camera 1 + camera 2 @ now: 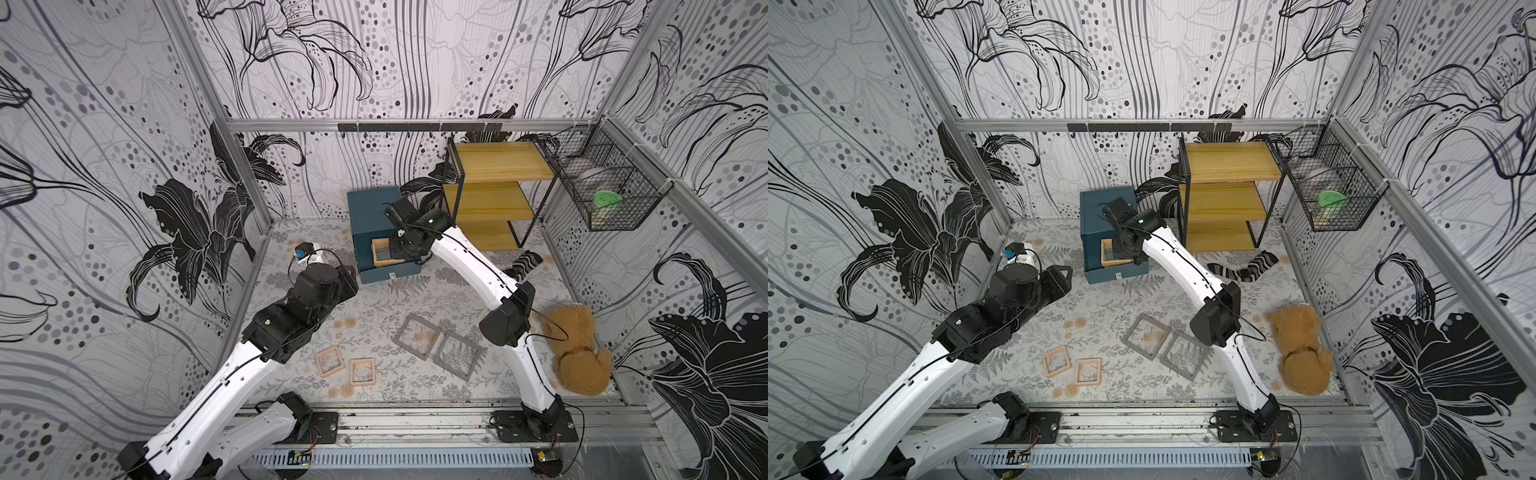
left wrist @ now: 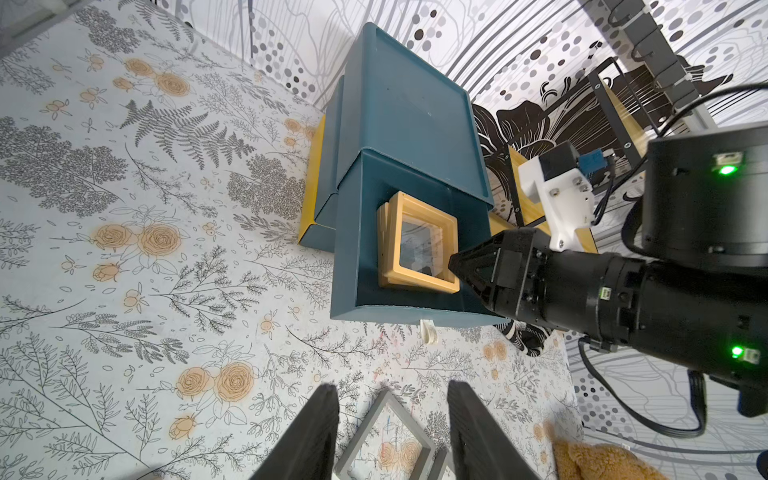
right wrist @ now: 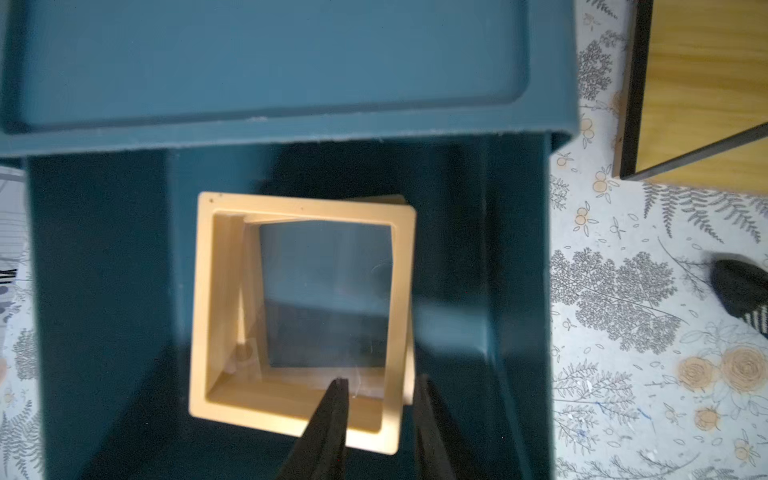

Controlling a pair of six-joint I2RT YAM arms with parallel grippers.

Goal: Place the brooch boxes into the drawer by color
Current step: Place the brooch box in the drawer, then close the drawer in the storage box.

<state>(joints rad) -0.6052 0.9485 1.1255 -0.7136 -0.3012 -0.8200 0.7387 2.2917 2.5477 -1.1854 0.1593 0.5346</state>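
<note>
Yellow brooch boxes (image 3: 299,206) lie stacked in the drawer (image 3: 104,291); right hand (image 3: 380,379), parted astride one rim, should rise straight.

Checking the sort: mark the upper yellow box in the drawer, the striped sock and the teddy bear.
upper yellow box (image 3: 328,291), right wrist view, its clear centre.
striped sock (image 1: 1252,269), a top view, its middle.
teddy bear (image 1: 579,353), a top view, its body.

Teddy bear (image 1: 577,353) at rt, striped sock (image 1: 525,264) by wood shelf (image 1: 498,162), wire basket (image 1: 602,183) hung nr shelf.
</note>
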